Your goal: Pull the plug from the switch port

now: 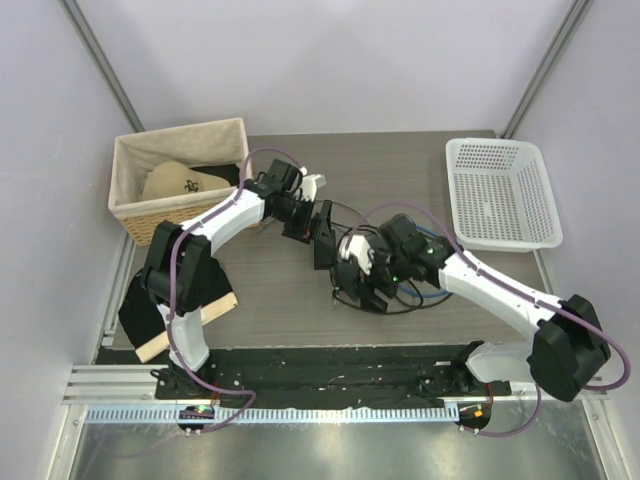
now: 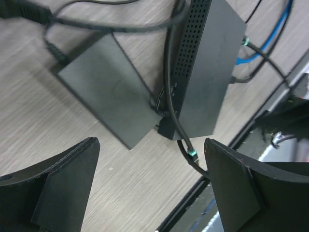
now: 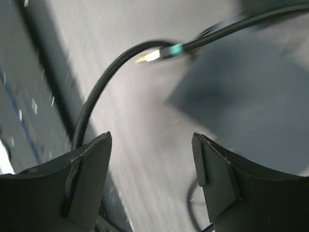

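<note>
The switch (image 2: pixel 207 72) is a black box with a perforated side, lying above my left gripper (image 2: pixel 150 145) in the left wrist view. The plug (image 2: pixel 245 43) sits in the switch port on its far right edge, and the bright-blue cable (image 2: pixel 270 41) curves away from it. My left gripper (image 1: pixel 325 240) is wide open over bare table just short of the box's near corner. My right gripper (image 3: pixel 151 137) is open with nothing between its fingers. A loose black cord end (image 3: pixel 161 53) with a teal ring and gold tip lies ahead of it. In the top view, my right gripper (image 1: pixel 352 275) hangs close beside the left one.
A flat dark brick (image 2: pixel 101 87) with a black cord lies against the switch's left side. Thin black cords loop around both boxes. A cloth-lined wicker basket (image 1: pixel 180 185) stands at the back left, a white plastic basket (image 1: pixel 500 190) at the back right, and a wooden block (image 1: pixel 190 322) by the left arm's base.
</note>
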Action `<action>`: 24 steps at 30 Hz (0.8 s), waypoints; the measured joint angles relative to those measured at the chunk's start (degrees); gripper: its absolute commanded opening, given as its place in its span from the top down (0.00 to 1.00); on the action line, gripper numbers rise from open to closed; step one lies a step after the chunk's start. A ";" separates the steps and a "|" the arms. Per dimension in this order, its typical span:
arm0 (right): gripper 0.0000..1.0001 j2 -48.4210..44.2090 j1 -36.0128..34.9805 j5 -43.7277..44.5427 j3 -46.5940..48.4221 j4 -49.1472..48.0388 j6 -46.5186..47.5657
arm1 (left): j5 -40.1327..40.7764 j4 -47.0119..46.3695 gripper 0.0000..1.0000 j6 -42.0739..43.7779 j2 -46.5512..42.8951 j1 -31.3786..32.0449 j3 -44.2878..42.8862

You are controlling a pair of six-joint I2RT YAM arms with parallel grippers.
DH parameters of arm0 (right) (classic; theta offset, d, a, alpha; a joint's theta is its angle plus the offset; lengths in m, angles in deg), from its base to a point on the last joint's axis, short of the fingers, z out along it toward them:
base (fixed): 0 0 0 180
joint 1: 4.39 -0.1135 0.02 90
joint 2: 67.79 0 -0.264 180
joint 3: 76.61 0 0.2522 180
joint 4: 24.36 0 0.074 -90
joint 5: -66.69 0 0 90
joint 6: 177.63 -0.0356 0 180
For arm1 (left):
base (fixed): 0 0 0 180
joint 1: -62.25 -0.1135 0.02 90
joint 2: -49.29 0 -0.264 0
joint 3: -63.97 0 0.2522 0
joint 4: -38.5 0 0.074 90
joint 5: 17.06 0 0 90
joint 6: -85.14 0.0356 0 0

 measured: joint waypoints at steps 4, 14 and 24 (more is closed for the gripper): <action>0.21 -3.45 -3.21 4.07 -6.43 3.30 6.23 | -2.25 -2.32 0.04 -3.10 1.25 0.57 0.35; 0.10 -3.65 9.57 12.22 -8.07 0.81 2.97 | -1.42 -0.02 0.06 -0.76 3.15 3.37 -5.75; 0.21 -9.27 17.59 8.48 -8.13 -9.44 -16.50 | -5.88 9.35 0.42 11.32 4.83 3.15 -16.13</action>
